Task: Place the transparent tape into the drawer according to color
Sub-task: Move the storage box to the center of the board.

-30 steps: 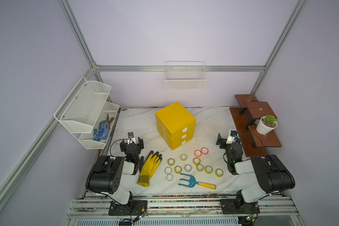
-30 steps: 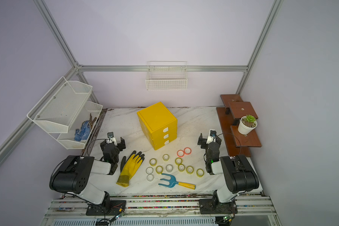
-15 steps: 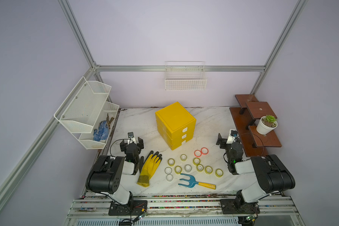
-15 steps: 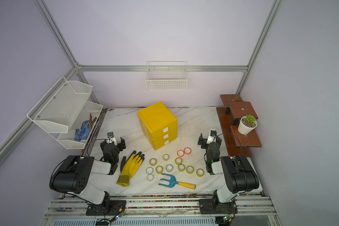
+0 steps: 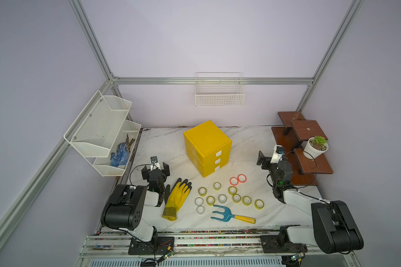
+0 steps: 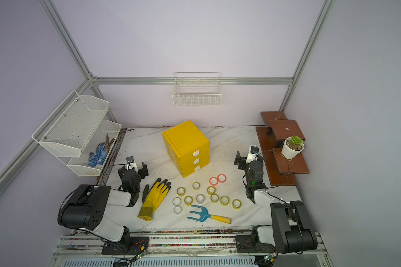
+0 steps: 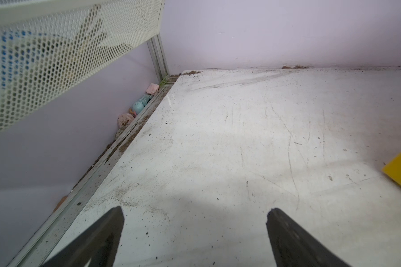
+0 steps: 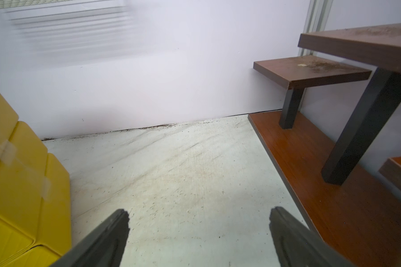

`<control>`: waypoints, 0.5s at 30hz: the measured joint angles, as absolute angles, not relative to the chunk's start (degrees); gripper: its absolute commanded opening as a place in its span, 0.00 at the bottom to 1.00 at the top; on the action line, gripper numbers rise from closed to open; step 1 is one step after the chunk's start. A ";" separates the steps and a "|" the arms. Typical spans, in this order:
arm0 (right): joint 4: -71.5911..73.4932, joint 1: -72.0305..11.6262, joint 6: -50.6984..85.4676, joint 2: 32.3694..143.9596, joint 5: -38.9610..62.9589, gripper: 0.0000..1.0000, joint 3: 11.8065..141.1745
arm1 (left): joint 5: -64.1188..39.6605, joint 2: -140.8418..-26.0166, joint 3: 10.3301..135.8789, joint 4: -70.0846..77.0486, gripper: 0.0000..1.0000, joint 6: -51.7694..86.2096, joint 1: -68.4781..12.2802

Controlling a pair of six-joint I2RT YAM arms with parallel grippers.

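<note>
With the sort not yet begun, the left gripper (image 7: 195,216), at the 9 o'clock side of the table (image 5: 252,141), and the right gripper (image 8: 199,215), at 3 o'clock, hung with jaws wide apart and empty over bare marble. The transparent tape (image 5: 222,198) lay scattered at 6 o'clock of the yellow drawer cabinet (image 5: 206,141), whose three drawers were shut. The next move likely called for pulling a drawer open before any roll was lifted.
</note>
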State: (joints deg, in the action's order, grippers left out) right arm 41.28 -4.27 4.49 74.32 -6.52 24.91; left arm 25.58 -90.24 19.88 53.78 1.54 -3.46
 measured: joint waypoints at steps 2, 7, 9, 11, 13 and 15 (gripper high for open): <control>38.54 -4.27 5.30 74.00 -5.61 1.00 25.50 | 25.28 -89.86 20.43 52.62 1.00 1.98 -2.61; 34.59 -4.40 6.48 74.00 -4.89 1.00 26.20 | 28.53 -85.30 23.16 44.05 1.00 3.73 -2.83; 34.54 -4.45 6.74 74.00 -4.34 1.00 26.24 | 29.02 -83.94 28.64 36.38 1.00 5.10 -1.87; 33.61 -4.93 7.01 74.02 -5.30 1.00 26.87 | 29.58 -83.33 34.79 31.55 1.00 6.74 -1.04; 33.34 -5.23 7.51 74.02 -7.57 1.00 27.29 | 29.82 -81.56 38.11 28.58 1.00 9.10 -0.75; 33.47 -5.32 9.47 74.13 -11.03 1.00 27.31 | 30.37 -79.31 40.25 25.65 1.00 12.71 -0.78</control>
State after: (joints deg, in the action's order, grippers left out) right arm 33.47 -5.32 9.47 74.13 -11.03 27.31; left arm 30.37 -79.31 40.25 25.65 12.71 -0.78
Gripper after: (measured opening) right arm 0.997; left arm 0.999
